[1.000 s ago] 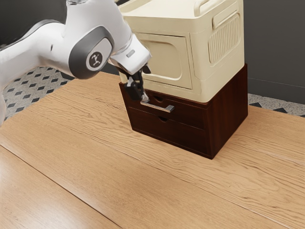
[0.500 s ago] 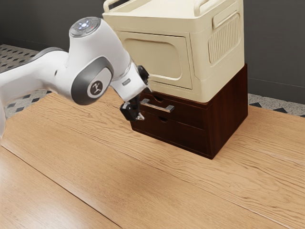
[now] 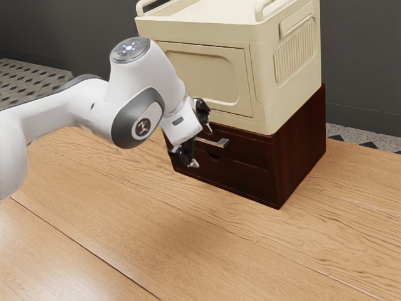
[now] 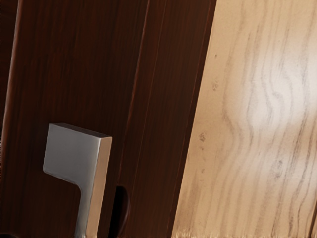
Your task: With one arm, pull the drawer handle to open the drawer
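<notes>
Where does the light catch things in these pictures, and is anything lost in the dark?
Wrist view: a pale glare washes over the tabletop, and the metal handle has a grey face with a warmer, brighter edge. Exterior view: a soft, faint shadow lies on the wood in front of the drawer unit, whose dark brown front hides much of its detail.

Looks like a room in a home, going by the wood-grain tabletop [image 3: 250, 251], patterned floor [image 3: 31, 81], plain dark wall [image 3: 363, 63] and cream cabinet [image 3: 263, 113] on a dark wooden drawer unit [image 3: 301, 141].
</notes>
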Robot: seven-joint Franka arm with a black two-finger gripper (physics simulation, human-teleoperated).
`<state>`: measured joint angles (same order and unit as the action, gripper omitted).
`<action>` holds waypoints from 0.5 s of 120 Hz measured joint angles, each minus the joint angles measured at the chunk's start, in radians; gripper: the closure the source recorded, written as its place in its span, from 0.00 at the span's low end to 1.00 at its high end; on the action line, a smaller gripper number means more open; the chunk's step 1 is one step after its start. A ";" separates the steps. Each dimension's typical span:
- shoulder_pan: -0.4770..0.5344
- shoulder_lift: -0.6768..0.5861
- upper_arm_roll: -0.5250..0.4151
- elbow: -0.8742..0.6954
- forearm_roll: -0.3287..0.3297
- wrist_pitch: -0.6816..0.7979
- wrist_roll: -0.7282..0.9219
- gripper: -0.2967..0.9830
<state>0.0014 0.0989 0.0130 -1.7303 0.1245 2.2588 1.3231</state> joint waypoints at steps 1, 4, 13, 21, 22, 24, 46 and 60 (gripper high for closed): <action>0.000 0.001 0.000 0.000 0.000 0.001 0.001 0.23; 0.001 0.003 0.001 0.000 0.001 0.004 0.003 0.23; 0.006 0.005 0.003 0.001 0.004 0.010 0.011 0.23; 0.008 0.007 0.004 0.001 0.005 0.014 0.016 0.23; 0.008 0.008 0.005 0.001 0.005 0.014 0.017 0.23; 0.009 0.009 0.005 0.001 0.006 0.015 0.018 0.23; 0.013 0.025 0.008 0.001 0.009 0.022 0.030 0.23; 0.012 0.034 0.009 -0.002 0.009 0.023 0.035 0.23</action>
<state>0.0137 0.1325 0.0215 -1.7318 0.1339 2.2822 1.3582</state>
